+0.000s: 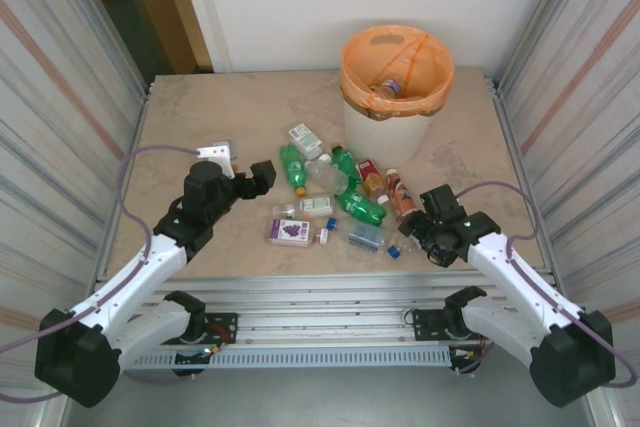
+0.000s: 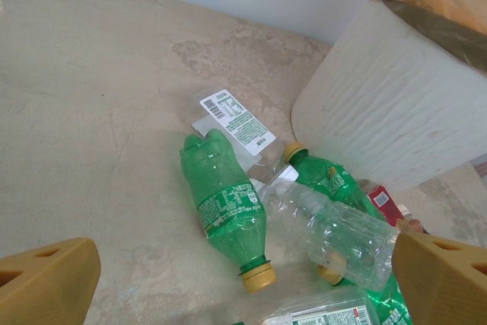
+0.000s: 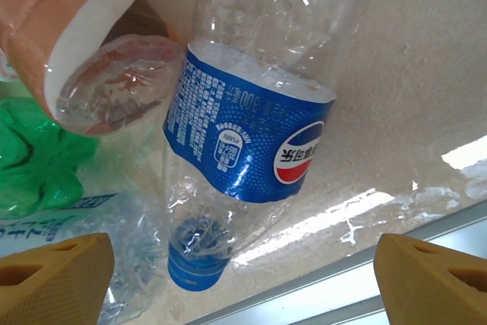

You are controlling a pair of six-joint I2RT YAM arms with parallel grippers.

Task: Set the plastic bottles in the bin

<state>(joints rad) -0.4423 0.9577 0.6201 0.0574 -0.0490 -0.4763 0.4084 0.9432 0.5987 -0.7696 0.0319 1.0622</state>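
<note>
Top external view: a round cream-white bin [image 1: 385,137] w/ an orange bag folded over its rim stands at the far side of the beige stone-look table [image 1: 200,127], right of centre, and one bottle [image 1: 390,89] lies inside it. The other crushed plastic bottles [image 1: 340,202] lie in a loose heap on the table just in front of the bin, btwn the two arms: green, clear and orange-brown ones. The left gripper [image 1: 262,177] hangs at the heap's left edge, the right gripper [image 1: 412,230] at its right edge, nearer the table's front. Left wrist view: its yellow fingers [image 2: 46,283] are spread wide w/ nothing held. Below them a green plastic bottle with a yellow cap [image 2: 224,203] lies touching a clear crumpled bottle [image 2: 327,230], and a flattened clear bottle with a white label [image 2: 236,123] lies just beyond, near the bin wall. Right wrist view: that gripper's fingers [image 3: 53,275] are also spread wide, gripping nothing. A clear plastic bottle with a blue label and blue cap [image 3: 243,142] lies on the table below, its cap end pointing at the gap btwn them. An orange-brown bottle w/ a white label [image 3: 61,28] rests against its side, and a green bottle [image 3: 30,165] lies further left.
</note>
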